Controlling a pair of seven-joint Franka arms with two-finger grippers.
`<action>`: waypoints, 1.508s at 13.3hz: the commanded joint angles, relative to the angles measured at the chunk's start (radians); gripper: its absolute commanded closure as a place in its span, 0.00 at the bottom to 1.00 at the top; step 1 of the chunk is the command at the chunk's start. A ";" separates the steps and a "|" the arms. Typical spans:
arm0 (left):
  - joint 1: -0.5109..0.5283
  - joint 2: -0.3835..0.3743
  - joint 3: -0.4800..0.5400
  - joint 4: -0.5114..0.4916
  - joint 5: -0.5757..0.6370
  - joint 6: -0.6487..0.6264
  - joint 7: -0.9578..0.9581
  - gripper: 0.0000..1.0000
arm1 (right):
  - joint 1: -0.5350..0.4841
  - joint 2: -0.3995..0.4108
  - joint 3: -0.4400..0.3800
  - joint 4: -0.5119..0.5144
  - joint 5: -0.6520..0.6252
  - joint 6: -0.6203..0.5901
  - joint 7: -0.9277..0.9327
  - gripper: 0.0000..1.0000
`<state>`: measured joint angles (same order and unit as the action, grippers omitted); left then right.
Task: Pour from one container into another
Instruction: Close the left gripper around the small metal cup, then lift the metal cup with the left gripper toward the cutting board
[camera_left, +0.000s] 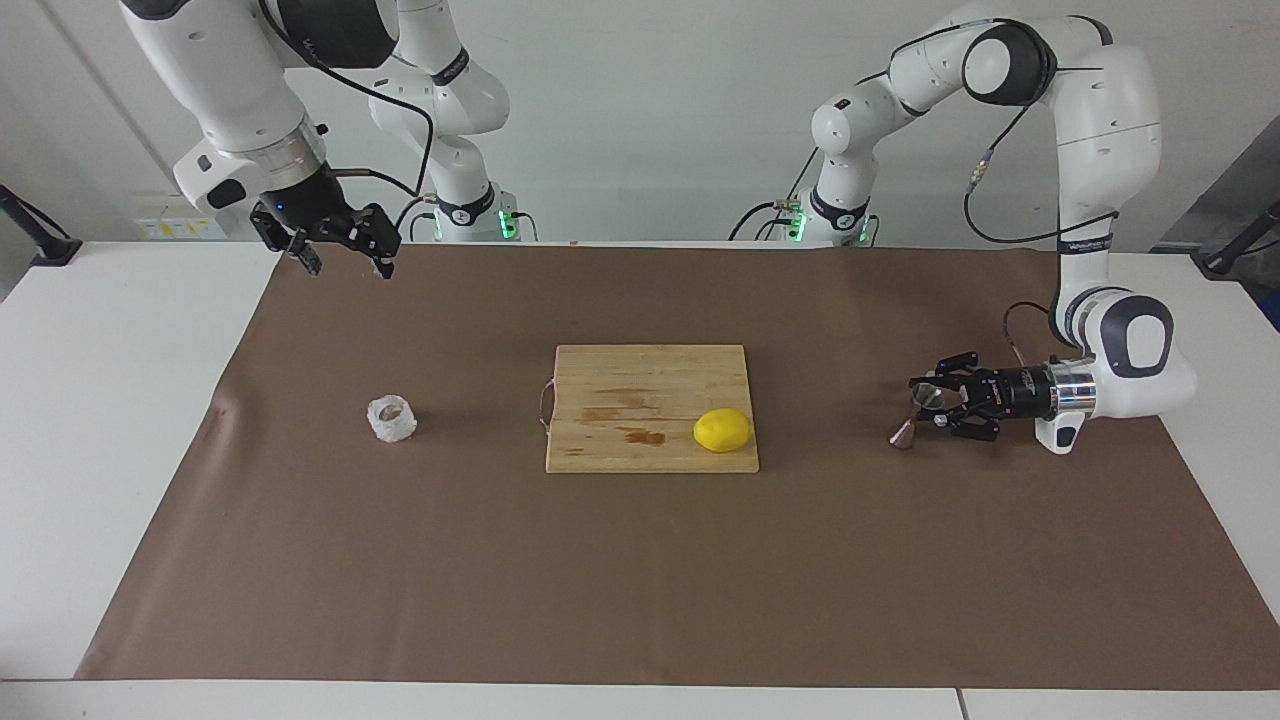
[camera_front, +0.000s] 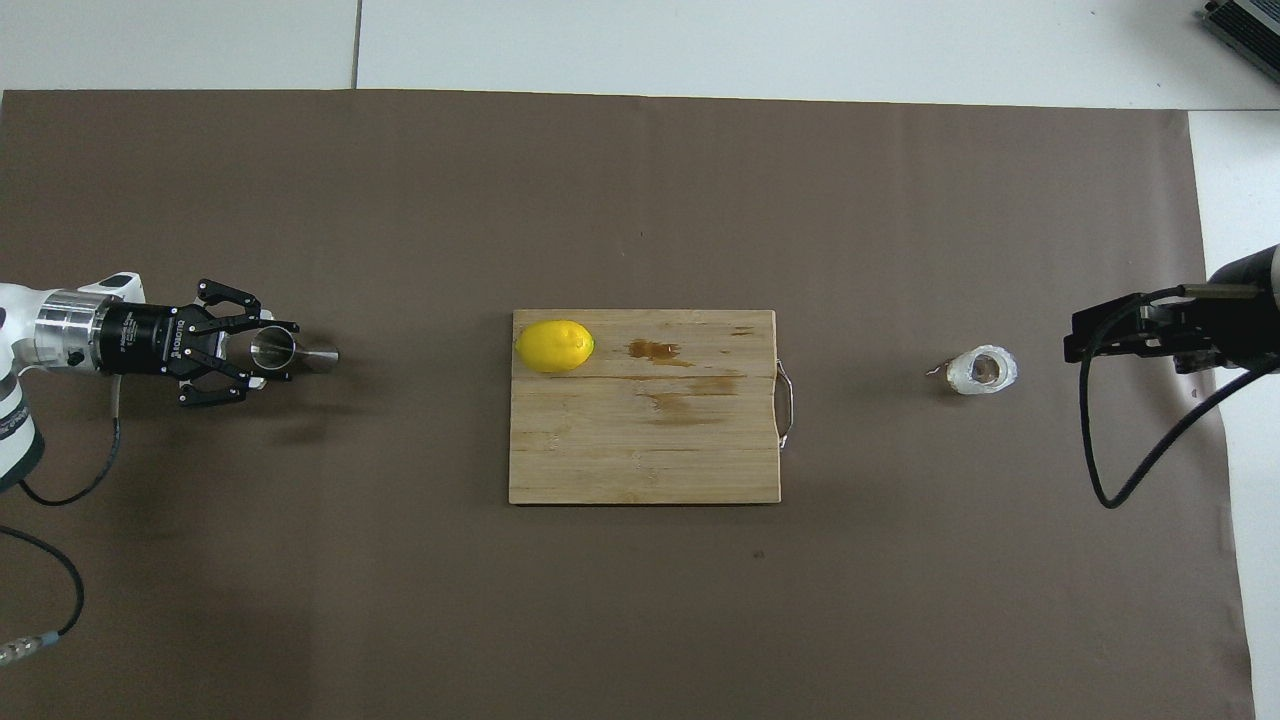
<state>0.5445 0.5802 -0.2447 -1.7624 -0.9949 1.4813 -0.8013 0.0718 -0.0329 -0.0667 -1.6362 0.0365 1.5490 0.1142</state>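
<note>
The steel jigger (camera_left: 906, 432) (camera_front: 318, 354) stands upright on the brown mat toward the left arm's end of the table. My left gripper (camera_left: 926, 399) (camera_front: 272, 350) reaches in level and low, shut on the jigger's upper cone. The white crinkled cup (camera_left: 391, 418) (camera_front: 984, 370) sits upright on the mat toward the right arm's end, untouched. My right gripper (camera_left: 348, 268) (camera_front: 1072, 345) waits open, raised over the mat's right end, well apart from the cup and holding nothing.
A wooden cutting board (camera_left: 620, 440) (camera_front: 640, 450) with a wire handle and brown stains lies mid-table. A yellow lemon (camera_left: 722, 430) (camera_front: 555, 346) rests on the board's corner toward the jigger. A black cable (camera_front: 1100, 470) hangs from the right arm.
</note>
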 joint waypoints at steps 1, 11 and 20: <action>0.014 -0.002 -0.013 -0.015 -0.014 0.004 0.001 0.88 | -0.004 -0.019 -0.007 -0.016 0.020 -0.001 -0.019 0.00; -0.021 -0.048 -0.090 0.008 -0.089 -0.009 -0.120 1.00 | -0.004 -0.019 -0.007 -0.016 0.020 -0.001 -0.019 0.00; -0.352 -0.148 -0.085 -0.045 -0.418 0.163 -0.167 1.00 | -0.004 -0.019 -0.007 -0.016 0.020 -0.001 -0.019 0.00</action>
<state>0.2647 0.4694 -0.3494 -1.7605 -1.3429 1.5873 -0.9576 0.0718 -0.0329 -0.0667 -1.6362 0.0365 1.5490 0.1142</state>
